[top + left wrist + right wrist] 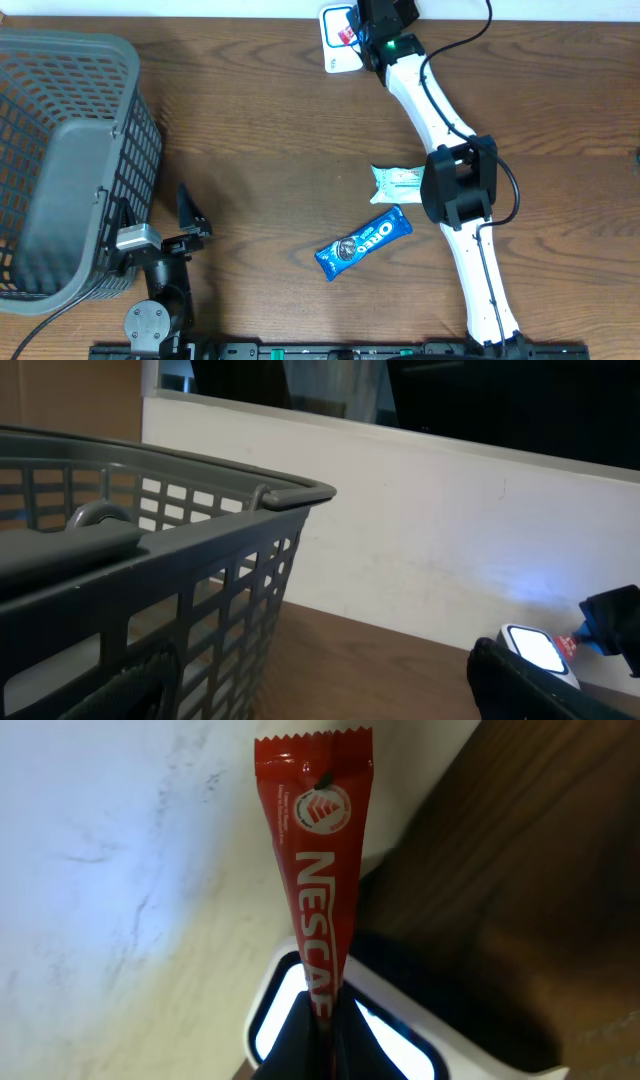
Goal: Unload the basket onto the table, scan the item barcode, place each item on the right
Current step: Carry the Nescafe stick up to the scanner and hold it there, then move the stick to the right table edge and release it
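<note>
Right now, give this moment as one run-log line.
right gripper: shut on red Nescafe stick sachet; sachet: at white lit scanner; left gripper: open, beside grey plastic basket

Right claw (320,1030) clamped; left claw (148,213) seemingly agape.

grey basket (137,160): 1 | Oreo pack (364,242): 1 | white packet (397,183): 1 | red Nescafe stick (315,890): 1 | scanner (337,52): 1 | arms: 2, left arm (160,272), right arm (462,188)
</note>
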`<action>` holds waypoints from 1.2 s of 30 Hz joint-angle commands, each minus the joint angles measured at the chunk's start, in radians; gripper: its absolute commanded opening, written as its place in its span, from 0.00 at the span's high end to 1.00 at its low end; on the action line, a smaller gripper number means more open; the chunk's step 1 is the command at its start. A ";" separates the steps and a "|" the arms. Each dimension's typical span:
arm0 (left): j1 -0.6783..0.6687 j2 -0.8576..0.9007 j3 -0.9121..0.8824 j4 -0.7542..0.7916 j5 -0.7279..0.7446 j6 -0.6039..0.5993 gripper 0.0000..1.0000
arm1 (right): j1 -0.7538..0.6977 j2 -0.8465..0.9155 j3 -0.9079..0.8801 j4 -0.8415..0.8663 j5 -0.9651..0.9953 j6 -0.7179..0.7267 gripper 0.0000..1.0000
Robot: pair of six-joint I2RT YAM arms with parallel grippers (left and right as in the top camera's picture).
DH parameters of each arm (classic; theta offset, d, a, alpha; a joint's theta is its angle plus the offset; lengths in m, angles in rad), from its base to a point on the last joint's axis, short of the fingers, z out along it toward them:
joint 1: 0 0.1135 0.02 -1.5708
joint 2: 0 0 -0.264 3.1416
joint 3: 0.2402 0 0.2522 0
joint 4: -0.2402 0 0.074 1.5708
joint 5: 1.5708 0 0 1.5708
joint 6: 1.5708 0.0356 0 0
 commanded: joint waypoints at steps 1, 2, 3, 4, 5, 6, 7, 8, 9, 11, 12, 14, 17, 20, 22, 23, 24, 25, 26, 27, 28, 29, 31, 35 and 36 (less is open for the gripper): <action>0.003 -0.007 0.000 0.001 0.005 -0.008 0.08 | 0.025 0.016 0.027 0.011 0.022 0.019 0.98; 0.003 -0.007 0.000 0.001 0.005 -0.008 0.08 | 0.027 0.016 0.027 0.011 0.021 0.019 0.98; 0.003 -0.007 0.000 0.001 0.005 -0.008 0.08 | 0.027 0.018 0.027 0.009 0.021 0.013 0.98; 0.003 -0.007 0.000 0.001 0.005 -0.008 0.08 | 0.027 0.018 0.027 0.009 0.021 0.003 0.98; 0.003 -0.007 0.000 0.001 0.005 -0.008 0.08 | 0.027 0.021 0.027 0.006 0.021 -0.004 0.98; 0.003 -0.007 0.000 0.001 0.005 -0.008 0.08 | 0.027 0.021 0.027 -0.001 0.020 -0.008 0.98; 0.003 -0.007 0.000 0.001 0.005 -0.008 0.08 | 0.027 0.021 0.027 -0.017 0.013 -0.015 0.98; 0.003 -0.007 0.000 0.001 0.005 -0.008 0.08 | 0.025 0.021 0.027 -0.037 0.005 -0.027 0.98; 0.003 -0.007 0.000 0.001 0.005 -0.008 0.08 | 0.021 0.016 0.028 -0.057 -0.008 -0.043 0.98; 0.003 -0.007 0.000 0.001 0.005 -0.008 0.08 | 0.011 -0.003 0.029 -0.097 -0.023 -0.073 0.98; 0.003 -0.007 0.000 0.001 0.005 -0.008 0.08 | 0.004 -0.015 0.029 -0.121 -0.025 -0.083 0.98; 0.003 -0.007 0.000 0.001 0.005 -0.008 0.08 | -0.019 -0.061 0.029 -0.199 -0.037 -0.114 0.99; 0.003 -0.007 0.000 0.001 0.005 -0.008 0.08 | -0.060 -0.149 0.029 -0.345 -0.045 -0.176 0.99; 0.003 -0.007 0.000 0.001 0.005 -0.008 0.08 | -0.111 -0.241 0.029 -0.579 0.038 -0.191 0.99; 0.003 -0.007 0.000 0.001 0.005 -0.008 0.08 | -0.152 -0.282 0.029 -0.722 0.112 -0.192 0.99; 0.003 -0.007 0.000 0.001 0.005 -0.008 0.08 | -0.177 -0.300 0.029 -0.795 0.146 -0.195 0.99; 0.003 -0.007 0.000 0.001 0.005 -0.008 0.08 | -0.202 -0.313 0.029 -0.853 0.167 -0.204 0.99; 0.003 -0.007 0.000 0.001 0.005 -0.008 0.08 | -0.232 -0.323 0.029 -0.916 0.186 -0.218 0.99; 0.003 -0.007 0.000 0.001 0.005 -0.008 0.08 | -0.262 -0.330 0.029 -0.971 0.200 -0.226 0.99; 0.003 -0.007 0.000 0.001 0.005 -0.008 0.08 | -0.304 -0.332 0.029 -1.040 0.225 -0.233 0.99; 0.003 -0.007 0.000 0.001 0.005 -0.008 0.08 | -0.333 -0.332 0.029 -1.083 0.248 -0.240 0.99; 0.003 -0.007 0.000 0.001 0.005 -0.008 0.08 | -0.363 -0.329 0.026 -1.123 0.278 -0.249 0.99; 0.003 -0.007 0.000 0.001 0.005 -0.008 0.08 | -0.430 -0.316 0.012 -1.190 0.364 -0.279 0.99; 0.003 -0.007 0.000 0.001 0.005 -0.008 0.08 | -0.539 -0.294 -0.059 -1.202 0.476 -0.397 0.99; 0.003 -0.007 0.000 0.001 0.005 -0.008 0.08 | -0.565 -0.293 -0.090 -1.188 0.489 -0.417 0.99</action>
